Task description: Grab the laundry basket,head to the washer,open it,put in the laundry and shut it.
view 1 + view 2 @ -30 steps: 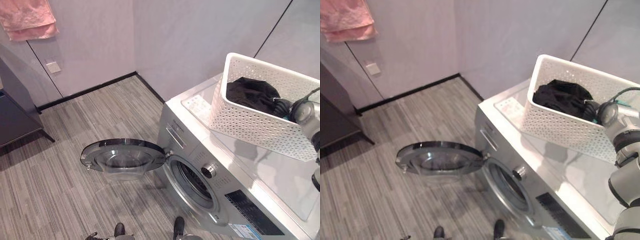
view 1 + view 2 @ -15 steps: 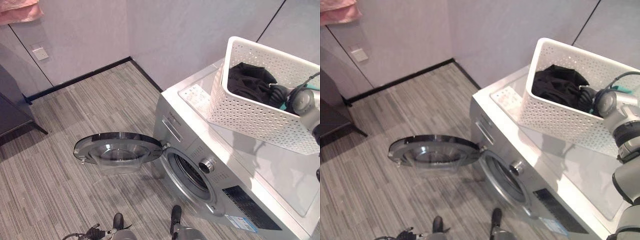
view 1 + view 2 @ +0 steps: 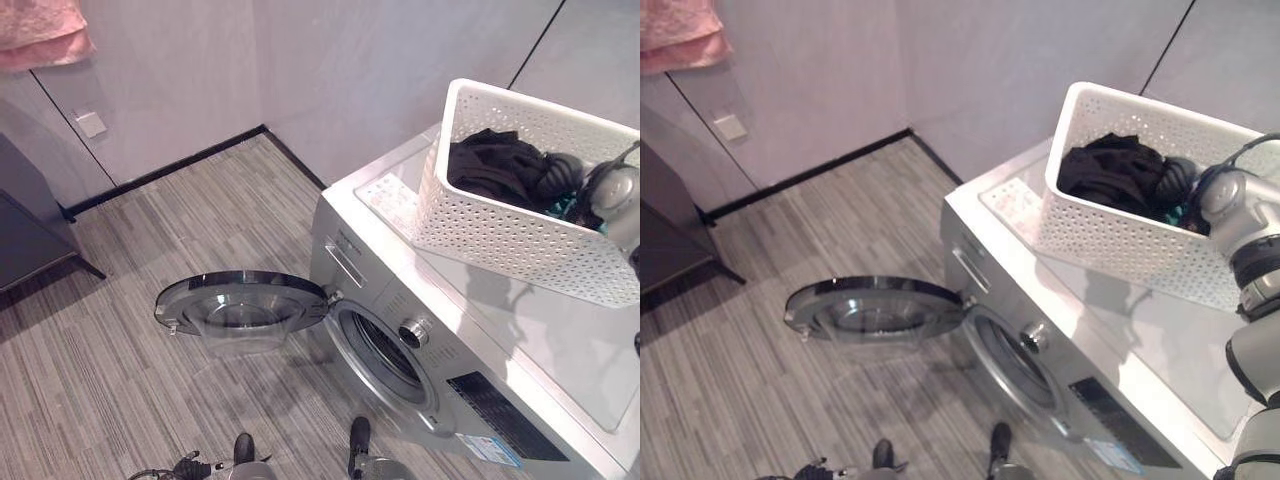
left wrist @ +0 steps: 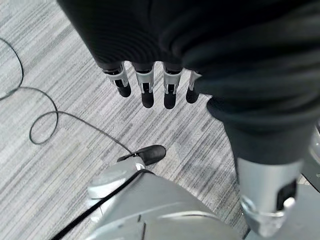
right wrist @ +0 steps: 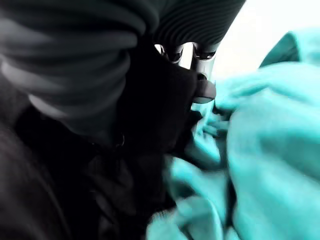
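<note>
A white perforated laundry basket [image 3: 520, 225] is seen standing on the top of the washer [image 3: 560, 350], toward its back edge. Black laundry [image 3: 495, 165] is heaped in the basket, with a teal cloth [image 5: 270, 150] beside it. The washer door [image 3: 240, 305] is swung open over the striped floor [image 3: 150, 250].

The right hand [image 3: 1175, 180] is reached into the basket, against the black laundry. The teal cloth, barely visible from the head views, is shown large in the right wrist view, where the fingers [image 5: 200, 75] are buried among the black and teal cloth; whether they are closed on anything cannot be told.

The left hand [image 4: 150, 85] is shown in its own wrist view, hanging over the floor with fingers straight and nothing held.

A pink towel [image 3: 45, 35] is seen hanging at the upper left wall. Compared with a second ago, the whole head view has shifted; the basket is still on the washer top and the door is still open.
</note>
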Controlling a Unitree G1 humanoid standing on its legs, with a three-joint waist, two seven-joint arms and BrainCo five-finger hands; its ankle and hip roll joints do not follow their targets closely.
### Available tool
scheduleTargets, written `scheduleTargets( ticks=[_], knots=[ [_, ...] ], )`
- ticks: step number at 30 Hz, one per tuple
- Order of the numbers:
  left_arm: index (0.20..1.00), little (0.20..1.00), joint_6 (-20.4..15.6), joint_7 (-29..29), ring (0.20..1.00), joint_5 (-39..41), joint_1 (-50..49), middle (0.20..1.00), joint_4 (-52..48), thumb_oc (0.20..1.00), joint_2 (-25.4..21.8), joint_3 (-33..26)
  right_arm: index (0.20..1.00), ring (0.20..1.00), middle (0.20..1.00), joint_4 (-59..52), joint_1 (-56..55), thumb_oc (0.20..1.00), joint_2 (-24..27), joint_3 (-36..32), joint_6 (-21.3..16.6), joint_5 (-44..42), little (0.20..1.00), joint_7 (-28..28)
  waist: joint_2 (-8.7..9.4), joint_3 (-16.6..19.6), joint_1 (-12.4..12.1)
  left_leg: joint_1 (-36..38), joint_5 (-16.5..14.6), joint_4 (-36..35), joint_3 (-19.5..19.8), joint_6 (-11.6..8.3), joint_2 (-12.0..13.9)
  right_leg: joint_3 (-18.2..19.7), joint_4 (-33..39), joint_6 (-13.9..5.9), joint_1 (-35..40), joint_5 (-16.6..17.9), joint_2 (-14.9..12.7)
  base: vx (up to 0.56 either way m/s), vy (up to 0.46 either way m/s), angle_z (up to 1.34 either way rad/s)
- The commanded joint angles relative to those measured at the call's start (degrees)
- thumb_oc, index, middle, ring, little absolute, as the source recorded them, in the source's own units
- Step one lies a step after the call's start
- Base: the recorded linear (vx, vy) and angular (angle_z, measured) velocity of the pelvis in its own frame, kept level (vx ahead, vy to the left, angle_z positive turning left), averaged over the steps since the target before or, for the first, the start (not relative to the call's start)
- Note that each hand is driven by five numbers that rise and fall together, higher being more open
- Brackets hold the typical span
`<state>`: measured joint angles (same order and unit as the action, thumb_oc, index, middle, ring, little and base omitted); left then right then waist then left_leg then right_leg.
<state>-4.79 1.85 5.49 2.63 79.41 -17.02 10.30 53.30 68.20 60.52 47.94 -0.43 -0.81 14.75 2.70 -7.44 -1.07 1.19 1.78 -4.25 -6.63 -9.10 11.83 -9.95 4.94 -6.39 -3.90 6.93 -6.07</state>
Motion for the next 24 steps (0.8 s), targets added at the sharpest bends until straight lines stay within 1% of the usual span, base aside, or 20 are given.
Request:
scheduleTargets(
  ticks=[1, 2, 4, 7, 12, 14, 17, 22, 24],
  knots=[
    [1.0, 1.0, -0.07, 0.34, 1.0, -3.32, 1.06, 1.0, 3.53, 1.0, -1.69, 3.27, 0.2, 0.2, 0.2, 0.87, 8.42, 0.2, 3.0, -0.37, -1.77, -7.54, 0.2, -4.78, 5.62, 3.28, 0.7, 1.06, -0.28, -0.75, 0.16, -0.3, 1.6, 0.96, -2.72, -3.65, 2.64, -4.48, -4.97, 0.05, 0.018, 0.03],
    [1.0, 1.0, -0.08, 0.34, 1.0, -3.32, 1.07, 1.0, 3.53, 1.0, -1.68, 3.28, 0.2, 0.2, 0.2, 0.86, 8.41, 0.2, 3.02, -0.37, -1.76, -7.55, 0.2, -4.78, 5.61, 3.24, 0.68, 1.1, -0.29, -0.75, 0.16, -0.3, 1.6, 0.96, -2.72, -3.66, 2.68, -4.48, -4.97, 0.04, 0.009, -0.03],
    [1.0, 1.0, -0.08, 0.15, 1.0, -3.98, 0.54, 1.0, 3.92, 1.0, -1.12, 3.86, 0.2, 0.2, 0.2, 2.16, 10.62, 0.2, 4.97, -1.16, -2.03, -9.67, 0.2, -5.75, 5.72, 4.5, 1.04, 1.92, -0.72, -0.75, 0.1, -0.17, 1.41, 0.87, -2.84, -3.74, 3.37, -4.59, -5.14, 0.05, 0.009, -0.03],
    [1.0, 1.0, 0.07, 0.07, 1.0, -4.39, 0.17, 1.0, 4.3, 1.0, -0.66, 4.32, 0.2, 0.2, 0.2, 3.91, 13.42, 0.2, 5.84, -1.62, -2.2, -11.79, 0.2, -6.95, 5.72, 5.39, 1.39, 2.68, -1.07, -0.75, -0.02, -0.06, 1.31, 0.94, -2.97, -3.82, 3.97, -4.68, -5.28, 0.02, 0.008, 0.03],
    [1.0, 1.0, 0.16, 0.3, 1.0, -4.37, 0.09, 1.0, 4.73, 1.0, -0.55, 4.48, 0.2, 0.2, 0.2, 6.52, 17.19, 0.2, 4.94, -2.45, -2.45, -14.32, 0.2, -9.25, 5.66, 6.41, 1.56, 3.34, -1.46, -0.75, -0.2, 0.14, 1.03, 1.19, -2.75, -3.9, 4.46, -4.52, -5.29, 0.01, 0.003, 0.0],
    [1.0, 1.0, 0.25, 0.72, 1.0, -4.11, 0.17, 1.0, 4.95, 1.0, -0.58, 4.46, 0.2, 0.2, 0.2, 10.4, 20.74, 0.2, 4.09, -2.4, -2.3, -15.51, 0.2, -10.84, 5.57, 6.99, 1.55, 3.68, -1.65, -0.75, -0.26, 0.27, 0.91, 1.32, -2.69, -3.91, 4.64, -4.39, -5.34, 0.0, 0.0, 0.0],
    [1.0, 1.0, 0.37, 1.29, 1.0, -3.83, 0.19, 1.0, 4.97, 1.0, -0.33, 4.64, 0.2, 0.2, 0.2, 12.35, 23.07, 0.2, 2.55, -3.08, -2.29, -16.74, 0.2, -12.84, 5.42, 7.41, 1.59, 3.97, -1.86, -0.75, -0.32, 0.4, 0.76, 1.29, -2.5, -3.97, 4.95, -4.29, -5.31, 0.0, 0.0, 0.0],
    [1.0, 1.0, 0.25, 2.7, 1.0, -3.59, 0.56, 1.0, 4.06, 1.0, 0.23, 5.55, 0.2, 0.2, 0.2, 10.58, 25.91, 0.2, 0.9, -6.55, -3.55, -19.14, 0.2, -19.22, 5.15, 7.78, 1.68, 4.33, -2.26, -0.75, -0.29, 0.62, 0.53, 1.38, -2.31, -4.13, 5.29, -4.18, -5.33, 0.0, 0.0, 0.0],
    [1.0, 1.0, 0.22, 2.84, 1.0, -3.55, 0.7, 1.0, 3.93, 1.0, 0.34, 5.78, 0.2, 0.2, 0.2, 9.89, 26.12, 0.2, 0.79, -6.95, -3.86, -19.62, 0.2, -19.87, 5.1, 7.87, 1.72, 4.36, -2.28, -0.75, -0.31, 0.64, 0.48, 1.4, -2.27, -4.16, 5.31, -4.17, -5.35, 0.0, 0.0, 0.0]
  ],
)
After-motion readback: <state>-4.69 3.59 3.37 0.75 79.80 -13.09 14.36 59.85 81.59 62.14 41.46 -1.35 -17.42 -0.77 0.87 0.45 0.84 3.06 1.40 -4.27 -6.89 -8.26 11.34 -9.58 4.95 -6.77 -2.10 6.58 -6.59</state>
